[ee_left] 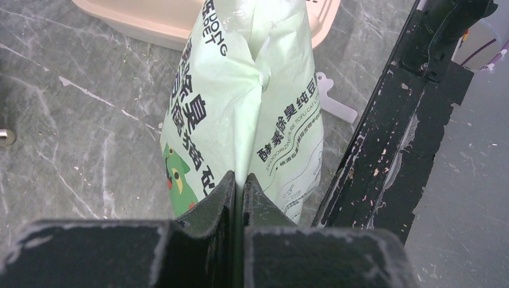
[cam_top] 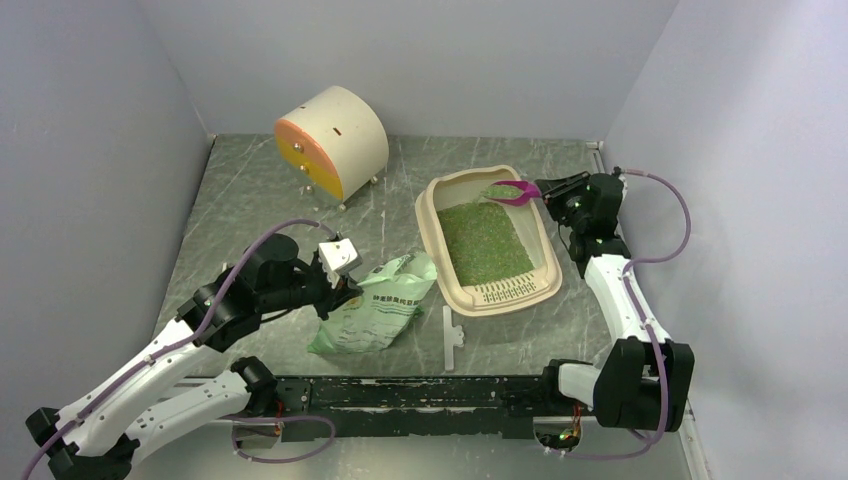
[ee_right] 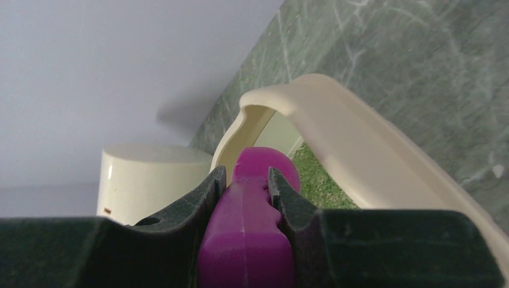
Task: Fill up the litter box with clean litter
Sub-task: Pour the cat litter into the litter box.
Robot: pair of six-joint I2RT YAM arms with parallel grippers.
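Note:
The beige litter box point(cam_top: 432, 215) sits right of the table's centre, its grille ledge toward the arms, with a bed of green clean litter point(cam_top: 484, 243) inside. My right gripper point(cam_top: 545, 190) is shut on the handle of a magenta scoop point(cam_top: 512, 192) that carries green granules over the box's far end. In the right wrist view the scoop point(ee_right: 255, 204) fills the jaws, with the box rim point(ee_right: 360, 138) and litter point(ee_right: 318, 186) beyond. My left gripper point(cam_top: 345, 290) is shut on a fold of the light-green litter bag point(cam_top: 378, 305), seen close as the bag point(ee_left: 252, 102) pinched at the gripper point(ee_left: 242, 180).
A cream half-cylinder cabinet point(cam_top: 335, 140) with an orange face stands at the back left. A white plastic strip point(cam_top: 450, 338) lies near the black front rail point(cam_top: 420, 392). Grey walls close in the table on three sides.

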